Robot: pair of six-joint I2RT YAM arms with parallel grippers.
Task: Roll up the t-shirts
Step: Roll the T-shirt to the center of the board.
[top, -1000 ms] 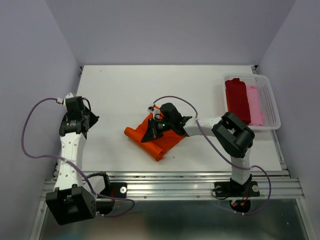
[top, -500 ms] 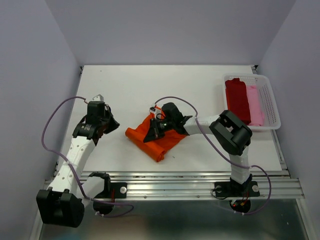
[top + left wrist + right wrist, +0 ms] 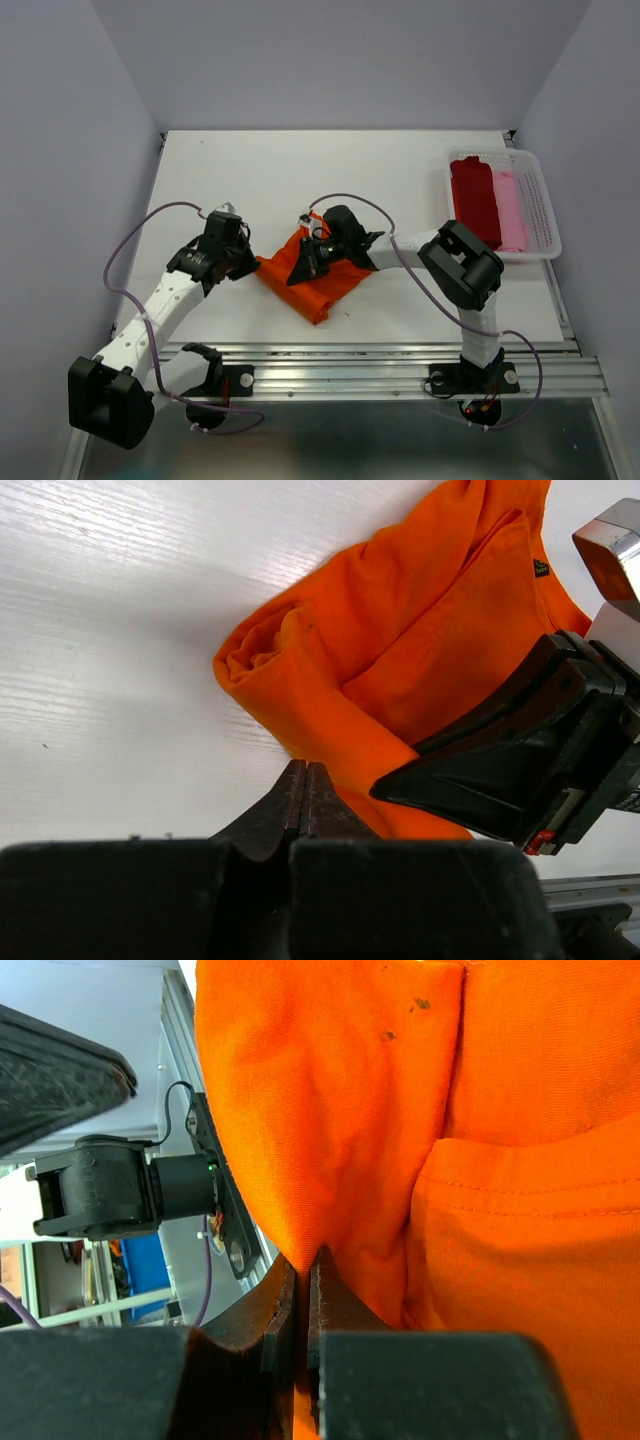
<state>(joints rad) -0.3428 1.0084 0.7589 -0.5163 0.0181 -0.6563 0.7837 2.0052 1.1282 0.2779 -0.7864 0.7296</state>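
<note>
The bright orange t-shirt lies partly rolled and bunched at the table's middle front. My right gripper is over it and shut on a fold of the orange cloth; the cloth runs down between its fingertips. My left gripper is at the shirt's left end, jaws pressed together with nothing between them, its tips at the edge of the rolled end. The right gripper's black body shows in the left wrist view. A dark red shirt and a pale pink shirt lie rolled in the basket.
The white lattice basket stands at the table's right edge. Grey walls enclose the table on three sides. A metal rail runs along the front edge with both arm bases.
My left arm has swung right from the table's left side up to the orange shirt's left end. The right gripper has stayed on the shirt, which shifted slightly.
</note>
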